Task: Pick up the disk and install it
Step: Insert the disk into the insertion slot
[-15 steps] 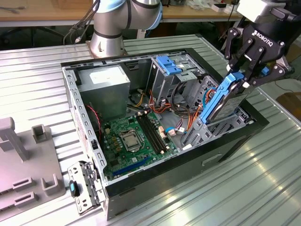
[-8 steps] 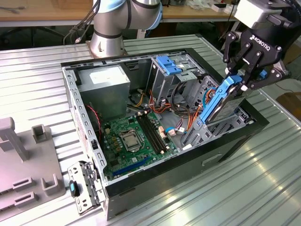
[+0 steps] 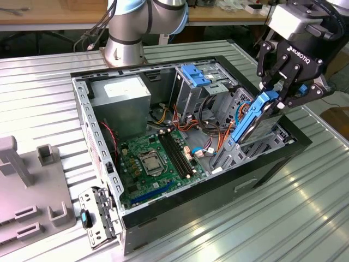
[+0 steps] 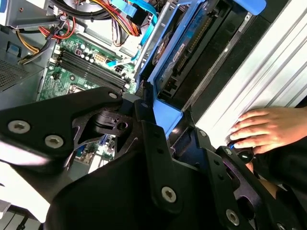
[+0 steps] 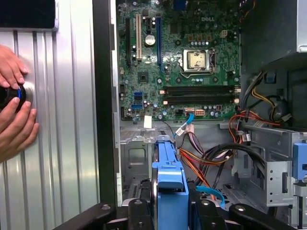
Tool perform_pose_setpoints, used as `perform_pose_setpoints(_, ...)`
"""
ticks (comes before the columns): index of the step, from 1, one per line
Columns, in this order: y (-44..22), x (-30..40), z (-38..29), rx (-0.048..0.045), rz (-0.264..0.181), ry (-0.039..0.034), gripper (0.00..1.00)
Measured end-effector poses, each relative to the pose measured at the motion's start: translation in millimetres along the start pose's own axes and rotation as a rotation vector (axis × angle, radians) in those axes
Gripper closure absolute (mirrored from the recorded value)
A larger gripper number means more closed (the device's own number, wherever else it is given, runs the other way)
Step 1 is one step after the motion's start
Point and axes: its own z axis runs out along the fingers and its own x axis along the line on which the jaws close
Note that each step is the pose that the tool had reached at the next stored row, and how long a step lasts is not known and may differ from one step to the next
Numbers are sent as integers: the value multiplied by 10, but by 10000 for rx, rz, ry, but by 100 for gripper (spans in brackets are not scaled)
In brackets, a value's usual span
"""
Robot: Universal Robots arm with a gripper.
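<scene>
Clamping the blue carrier's upper end between its black fingers, the end effector is closed on the disk and hangs over the front corner of the open computer case, on the exterior view's right. The disk is off the worktop and steeply tilted — its gripped end high, its lower end down inside the case, at or just within the grey drive cage there. Whether it touches the cage I cannot tell. In the first wrist view the carrier's blue end tab sits squarely between the fingers. A bundle of orange, red and black cables runs just beside the disk, and a taller bay topped with a blue bracket stands further into the case. Outside the case wall, a person's hands rest around a round black knob on the ribbed worktop.

The step in hand looks like seating the drive in its cage. Doing it well, I judge, calls for three things:

- a firm, centred grip, so the carrier cannot pivot
- the carrier's long edges lined up with the cage's guides before any push
- a slow feed along the disk's own tilt — not straight down

The cables deserve watching, since a snagged wire could skew the drive or stop it short of seating.
</scene>
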Motion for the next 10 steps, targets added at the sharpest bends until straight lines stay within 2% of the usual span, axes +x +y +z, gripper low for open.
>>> perform_pose_setpoints(10,4,7,107,0,0,1,63)
